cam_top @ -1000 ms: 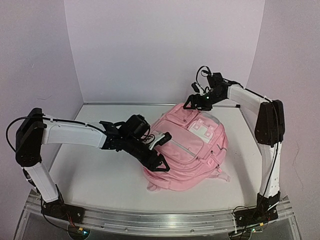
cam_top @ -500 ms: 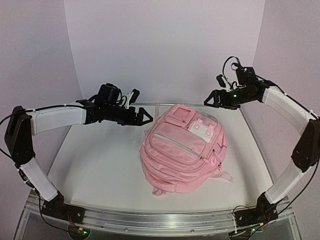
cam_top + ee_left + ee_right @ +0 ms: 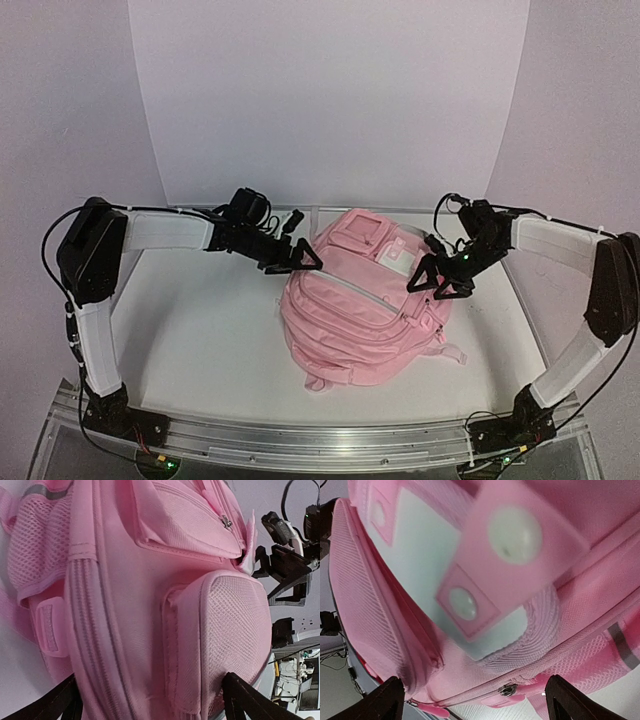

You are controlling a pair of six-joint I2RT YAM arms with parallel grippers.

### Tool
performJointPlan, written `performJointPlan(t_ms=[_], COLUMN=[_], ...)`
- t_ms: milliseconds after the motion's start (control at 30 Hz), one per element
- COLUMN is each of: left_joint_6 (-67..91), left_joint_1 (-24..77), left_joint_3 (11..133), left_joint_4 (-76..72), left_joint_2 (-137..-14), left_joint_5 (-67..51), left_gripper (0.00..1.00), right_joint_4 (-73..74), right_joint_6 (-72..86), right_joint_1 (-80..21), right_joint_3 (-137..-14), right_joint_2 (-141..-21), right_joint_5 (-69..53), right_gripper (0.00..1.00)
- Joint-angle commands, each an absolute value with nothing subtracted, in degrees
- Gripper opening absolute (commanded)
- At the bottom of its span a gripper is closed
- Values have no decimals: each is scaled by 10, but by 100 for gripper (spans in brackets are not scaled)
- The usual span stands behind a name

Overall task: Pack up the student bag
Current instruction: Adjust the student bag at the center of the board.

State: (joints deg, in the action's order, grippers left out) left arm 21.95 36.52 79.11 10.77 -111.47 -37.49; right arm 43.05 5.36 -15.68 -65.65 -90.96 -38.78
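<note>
Pale lilac walls are closing in a white tabletop. From above, the left gripper is hovering with its jaws spread wide just beside the far-left corner of the student bag, tips pointing at the fabric. Whether they are touching it is hard to tell from that height. The right gripper is hanging over the bag's far-right shoulder, its jaws equally wide apart. The bag is lying flat near the table's middle, between the two grippers.

From the left wrist, only the dark fingers are peeking in at the lower corners. The student bag is filling the frame, its edges cut off, with a mesh pocket nearest, and the right gripper is showing beyond the bag. From the right wrist, a blurred pale panel with round studs is looming close, a detail barely readable from above, and a zip pull is showing lower down.
</note>
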Motion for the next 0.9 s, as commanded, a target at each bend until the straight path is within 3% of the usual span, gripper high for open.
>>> performJointPlan(t_ms=[0,133,300,467,667,867], left_joint_6=[225,271,311,340,380,396], left_joint_1=[414,424,424,423,402,390], left_joint_3=[785,713,622,571,531,534], left_joint_4=[61,-29,-81,-78,-63,-84], left_joint_2=[-1113,-1074,-1000,-931,-885,-920], left_joint_5=[-437,-444,-410,-328,-240,-268], left_gripper=[81,68,65,73,92,89], right_joint_4=[436,433,412,411,410,399], right_joint_6=[37,32,53,67,57,60], right_joint_1=[-157,-159,-188,-194,-168,-160], right_joint_3=[-682,-754,-841,-885,-789,-731], right_joint_2=[-946,-1015,-1074,-1078,-1000,-990], right_joint_5=[-431,-476,-488,-484,-419,-407], right_gripper=[98,96,95,95,95,92])
